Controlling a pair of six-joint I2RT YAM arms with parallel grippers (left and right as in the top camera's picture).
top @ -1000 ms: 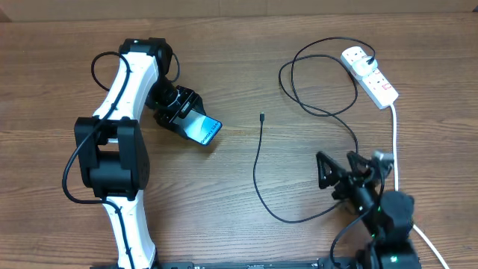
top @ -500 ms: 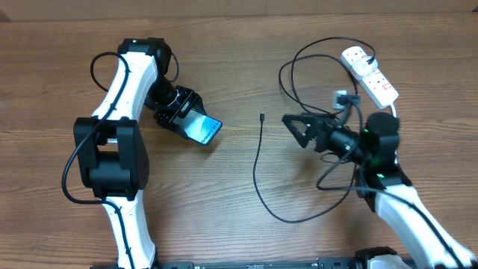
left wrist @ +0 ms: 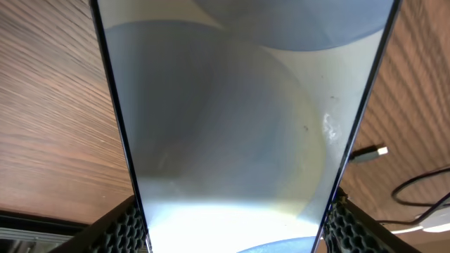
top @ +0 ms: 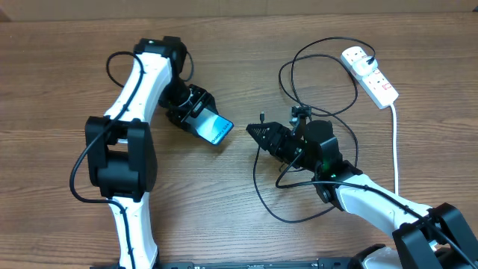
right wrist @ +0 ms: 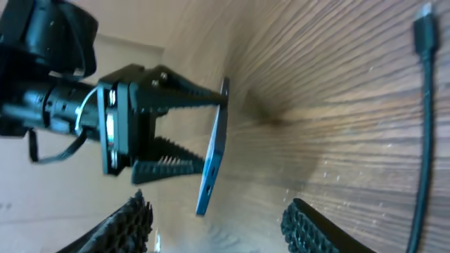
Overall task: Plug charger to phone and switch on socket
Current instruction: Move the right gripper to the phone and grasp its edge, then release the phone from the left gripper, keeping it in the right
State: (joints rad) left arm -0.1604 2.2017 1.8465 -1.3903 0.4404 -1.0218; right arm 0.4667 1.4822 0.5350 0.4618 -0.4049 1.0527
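My left gripper [top: 200, 113] is shut on the phone [top: 216, 130], whose blue screen faces up and tilts above the table left of centre. The phone's screen [left wrist: 232, 119] fills the left wrist view between my two pads. The charger is a thin black cable [top: 256, 168] lying in loops on the table; its connector tip [top: 262, 117] lies just right of the phone and shows in the left wrist view [left wrist: 370, 152] and the right wrist view [right wrist: 424, 21]. My right gripper [top: 258, 131] is open and empty, close beside the tip, pointing at the phone [right wrist: 214, 147]. The white socket [top: 370, 75] lies at the far right.
The socket's thick white cord [top: 395, 146] runs down the right side of the table. Loops of black cable [top: 314, 75] lie between the socket and the table's middle. The left arm's white body [top: 123, 142] stands along the left side.
My right arm swung from the front right to the table's middle, ending beside the connector tip. My left gripper shifted the phone a little to the right.
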